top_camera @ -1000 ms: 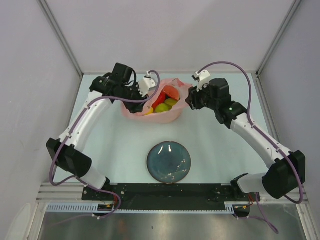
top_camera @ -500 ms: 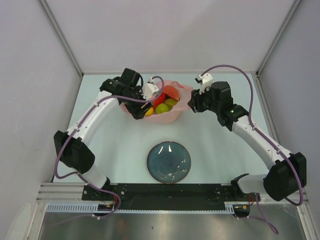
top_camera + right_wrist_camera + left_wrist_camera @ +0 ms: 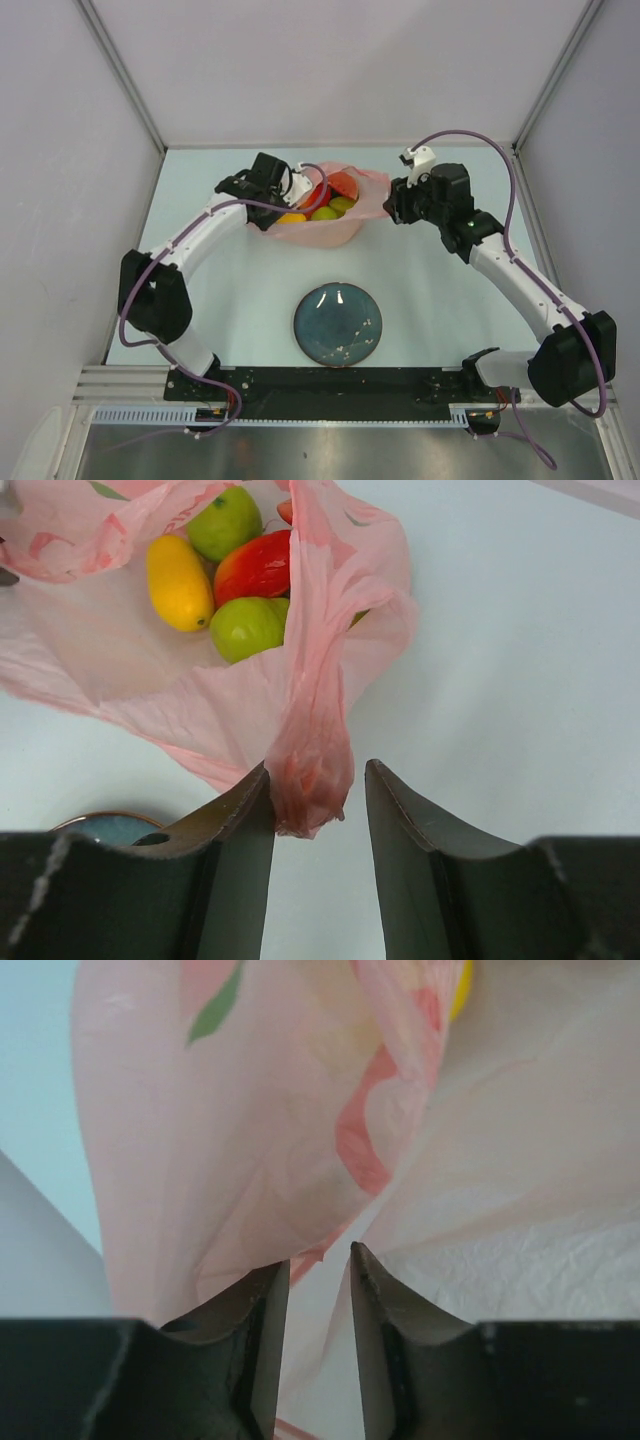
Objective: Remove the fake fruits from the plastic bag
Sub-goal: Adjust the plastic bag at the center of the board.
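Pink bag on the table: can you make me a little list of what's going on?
plastic bag: pink, crinkly, mouth open
fake fruits: yellow, red and green, inside the bag
left gripper: against the bag's left side, grip unclear
right gripper: bag's right rim bunched between its fingers, grip unclear
plate: apart from the bag, nearer the arm bases

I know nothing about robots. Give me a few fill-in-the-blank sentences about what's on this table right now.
1. The fake fruits sit inside the plastic bag, whose colour is ____.
2. The dark plate, nearer the arm bases than the bag, is ____ in shape.
3. In the right wrist view, next to the long yellow fruit and the two green fruits lies one that is ____.

Missing words: pink; round; red.
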